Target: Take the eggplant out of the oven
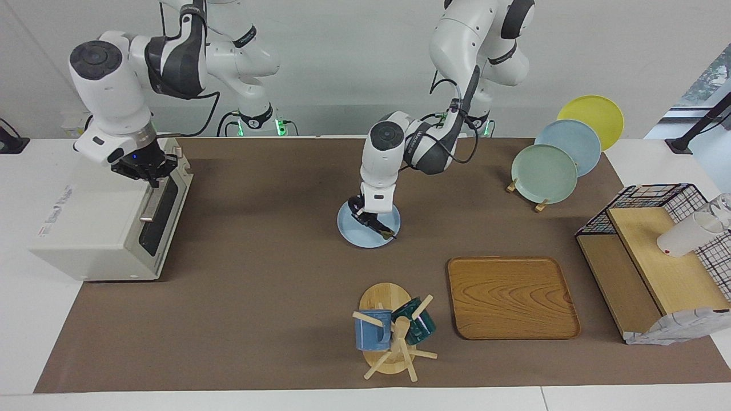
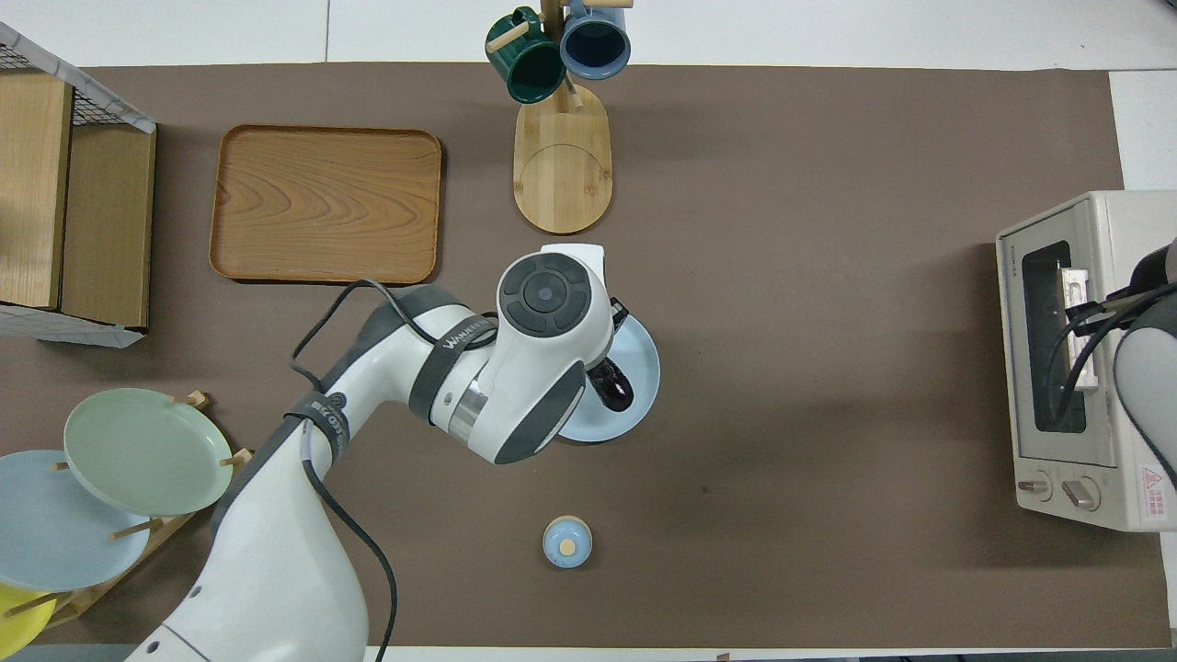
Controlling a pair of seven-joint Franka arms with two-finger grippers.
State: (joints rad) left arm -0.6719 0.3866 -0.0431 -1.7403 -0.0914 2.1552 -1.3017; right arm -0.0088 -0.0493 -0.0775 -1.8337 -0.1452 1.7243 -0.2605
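The eggplant [image 1: 378, 226] is dark and slim and lies across a light blue plate [image 1: 354, 233] in the middle of the brown mat. My left gripper [image 1: 365, 214] is down on it, fingers closed around its end. In the overhead view the left arm covers most of the eggplant [image 2: 614, 388] and the plate [image 2: 644, 363]. The off-white oven [image 1: 94, 228] stands at the right arm's end of the table with its dark glass door [image 1: 159, 220] shut. My right gripper [image 1: 149, 176] is at the top of the door by the silver handle [image 1: 149, 206]. The oven [image 2: 1126, 368] also shows in the overhead view.
A wooden tray [image 1: 511, 297] and a mug tree [image 1: 394, 337] with a blue and a green mug lie farther from the robots than the plate. A plate rack [image 1: 562, 151] and a black wire basket [image 1: 657, 262] stand at the left arm's end. A small blue lid [image 2: 567, 542] lies nearer.
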